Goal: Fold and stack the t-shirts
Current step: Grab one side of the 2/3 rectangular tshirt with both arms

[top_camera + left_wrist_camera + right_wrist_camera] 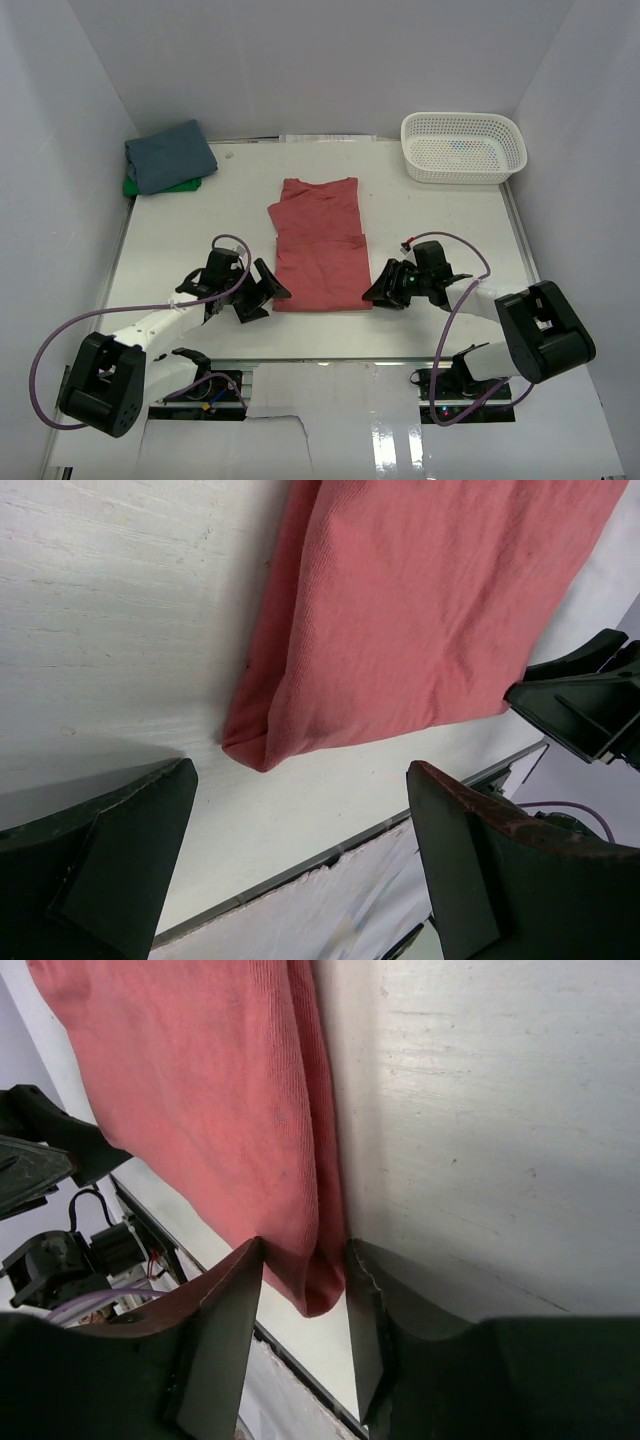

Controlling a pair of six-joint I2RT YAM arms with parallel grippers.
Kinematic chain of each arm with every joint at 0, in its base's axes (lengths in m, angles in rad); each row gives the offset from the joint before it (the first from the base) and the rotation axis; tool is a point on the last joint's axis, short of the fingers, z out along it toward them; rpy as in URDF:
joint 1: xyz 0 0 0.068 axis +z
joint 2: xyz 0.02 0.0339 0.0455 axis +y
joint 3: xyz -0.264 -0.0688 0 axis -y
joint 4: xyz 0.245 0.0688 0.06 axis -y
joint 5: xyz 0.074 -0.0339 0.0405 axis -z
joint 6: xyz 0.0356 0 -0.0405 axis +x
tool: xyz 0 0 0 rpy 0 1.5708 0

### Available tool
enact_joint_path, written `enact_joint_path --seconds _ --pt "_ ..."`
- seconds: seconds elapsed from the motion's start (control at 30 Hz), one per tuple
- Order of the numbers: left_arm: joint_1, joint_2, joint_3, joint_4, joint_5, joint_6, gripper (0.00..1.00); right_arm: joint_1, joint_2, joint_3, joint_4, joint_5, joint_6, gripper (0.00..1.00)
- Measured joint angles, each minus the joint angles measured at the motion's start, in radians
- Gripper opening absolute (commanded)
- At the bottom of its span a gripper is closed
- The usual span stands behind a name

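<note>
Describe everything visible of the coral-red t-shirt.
The coral-red t-shirt, soft fine-knit cloth, lies flat on the table, sides folded in to a long rectangle with a crosswise fold line. The right gripper straddles its near right corner; grip unclear. The open left gripper sits short of its near left corner, not touching.

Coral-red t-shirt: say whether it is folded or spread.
Folded: the coral-red t-shirt lies as a narrow rectangle, sleeves tucked in; the left wrist view shows its corner doubled over.
</note>
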Motion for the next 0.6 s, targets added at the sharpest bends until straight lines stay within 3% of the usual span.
enact_joint_path --seconds 0.07,0.27,0.3,0.6 --pt "0.005 0.000 -0.003 0.007 0.007 0.000 0.98 0.000 0.000 -0.003 0.001 0.014 0.000 0.32" --pt "0.015 0.000 -0.014 0.027 0.025 -0.001 0.98 0.000 0.021 -0.011 0.018 0.022 0.003 0.23" --pt "0.017 0.000 -0.018 0.034 0.030 -0.001 0.98 0.000 0.028 -0.011 0.026 0.016 0.005 0.09" --pt "0.028 -0.001 -0.040 0.078 0.061 -0.007 0.98 0.000 0.054 -0.024 0.066 0.001 0.018 0.08"
